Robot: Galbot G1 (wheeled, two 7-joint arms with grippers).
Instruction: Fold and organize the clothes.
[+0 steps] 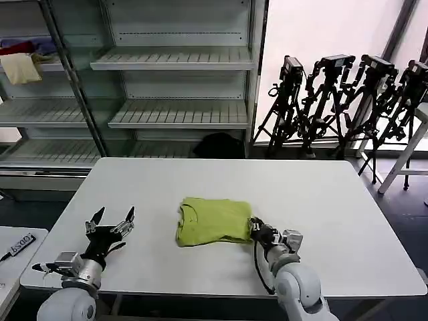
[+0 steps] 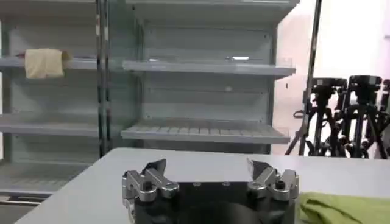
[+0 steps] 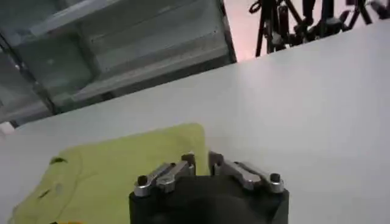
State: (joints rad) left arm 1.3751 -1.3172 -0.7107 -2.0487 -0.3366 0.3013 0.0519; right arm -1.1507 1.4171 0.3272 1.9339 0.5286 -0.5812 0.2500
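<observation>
The lime-green T-shirt [image 1: 210,219] lies folded into a flat rectangle on the white table [image 1: 321,200], near the front middle. My right gripper [image 1: 255,227] rests low at the shirt's right edge. In the right wrist view its fingers [image 3: 188,161] stand almost together over that edge of the shirt [image 3: 116,167], and my right gripper [image 3: 202,159] has no cloth pinched that I can see. My left gripper [image 1: 114,217] hovers open over the table's front left, well clear of the shirt. The left wrist view shows my left gripper [image 2: 206,165] spread wide and empty, with a corner of the shirt [image 2: 341,207] beside it.
Metal shelves [image 1: 180,60] stand behind the table, with cream [image 1: 21,67] and red [image 1: 17,48] cloths on the upper left shelf. A black bundle [image 1: 217,144] lies on the floor behind the table. Tripods [image 1: 334,100] cluster at the back right. A low side table [image 1: 13,257] stands at the left.
</observation>
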